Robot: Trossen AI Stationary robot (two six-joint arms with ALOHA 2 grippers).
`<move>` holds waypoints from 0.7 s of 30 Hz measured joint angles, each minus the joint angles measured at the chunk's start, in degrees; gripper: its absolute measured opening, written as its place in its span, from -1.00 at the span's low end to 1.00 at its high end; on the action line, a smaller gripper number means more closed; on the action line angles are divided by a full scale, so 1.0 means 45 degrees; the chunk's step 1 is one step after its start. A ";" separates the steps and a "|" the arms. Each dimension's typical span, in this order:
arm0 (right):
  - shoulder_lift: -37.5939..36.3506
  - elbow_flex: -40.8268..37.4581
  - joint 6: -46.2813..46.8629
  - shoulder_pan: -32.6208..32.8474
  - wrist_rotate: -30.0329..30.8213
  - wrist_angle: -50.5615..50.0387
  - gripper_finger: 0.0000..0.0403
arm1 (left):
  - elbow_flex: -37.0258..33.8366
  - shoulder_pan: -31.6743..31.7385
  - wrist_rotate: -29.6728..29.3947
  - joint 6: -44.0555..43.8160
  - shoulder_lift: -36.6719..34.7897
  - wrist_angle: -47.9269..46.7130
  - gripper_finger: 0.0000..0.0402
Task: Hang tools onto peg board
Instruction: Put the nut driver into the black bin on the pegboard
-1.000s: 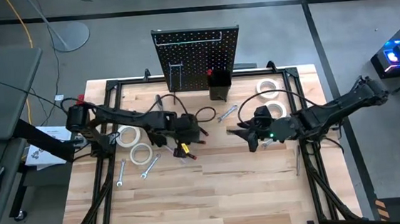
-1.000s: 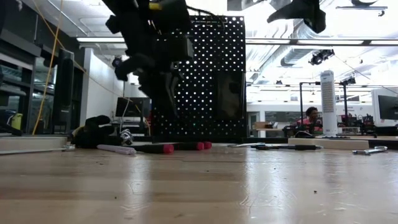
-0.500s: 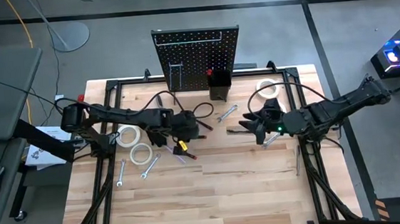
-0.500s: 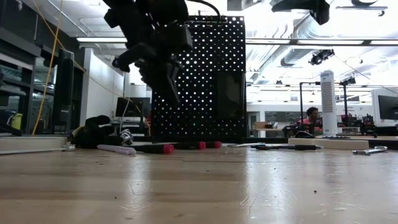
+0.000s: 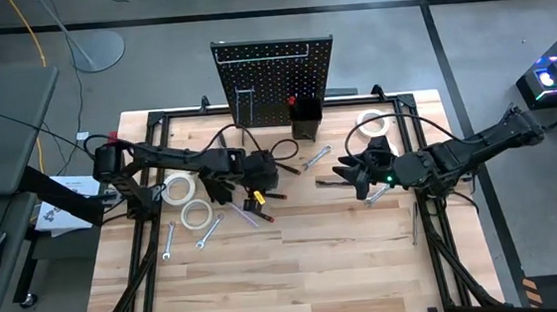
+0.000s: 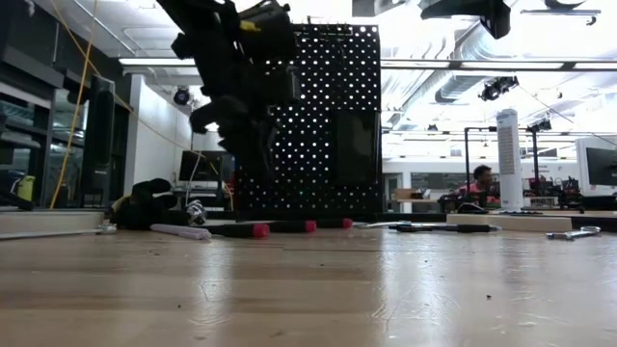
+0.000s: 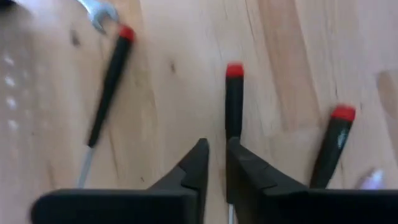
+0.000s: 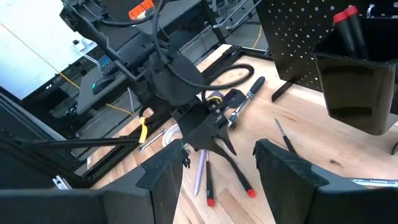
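L gripper [image 7: 214, 163] hovers over three red-capped screwdrivers on the table [image 5: 346, 260], fingers a narrow slit apart, nothing held. Middle screwdriver [image 7: 233, 99] lies straight ahead, long axis in line w/ my slit; my L arm is nearer it. Peg board [image 5: 274, 77] stands at far edge. R gripper [image 8: 221, 165] waits well open, empty, centre-right.

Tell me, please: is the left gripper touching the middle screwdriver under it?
Cannot tell. In the left wrist view the left gripper has a narrow gap between its fingers, with the middle screwdriver lined up in it, but contact is not plain.
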 joint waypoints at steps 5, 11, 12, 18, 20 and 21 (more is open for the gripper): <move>0.0000 0.0000 0.0011 -0.0001 -0.0005 0.0041 -0.04 | 0.0024 -0.0115 0.0961 -0.0099 0.0035 -0.0090 -0.34; 0.0005 0.0000 0.0038 -0.0001 -0.0019 -0.0036 -0.04 | 0.0083 -0.0608 0.1271 0.0508 0.0425 0.0102 0.04; 0.0005 0.0000 0.0071 -0.0001 -0.0015 -0.0045 -0.04 | 0.0078 -0.0703 0.1228 0.0583 0.0625 0.0018 0.08; 0.0005 0.0005 0.0349 -0.0001 0.0170 -0.0250 -0.04 | 0.0825 -0.1213 0.0477 0.0707 0.1961 -0.0147 0.13; 0.0005 0.0005 0.0395 -0.0001 0.0342 -0.0226 -0.04 | 0.1024 -0.1313 -0.0274 0.0698 0.2723 0.0025 0.13; 0.0006 0.0005 0.0556 -0.0001 0.0377 -0.0229 -0.04 | 0.1166 -0.1328 -0.0760 0.0601 0.2985 0.0064 0.13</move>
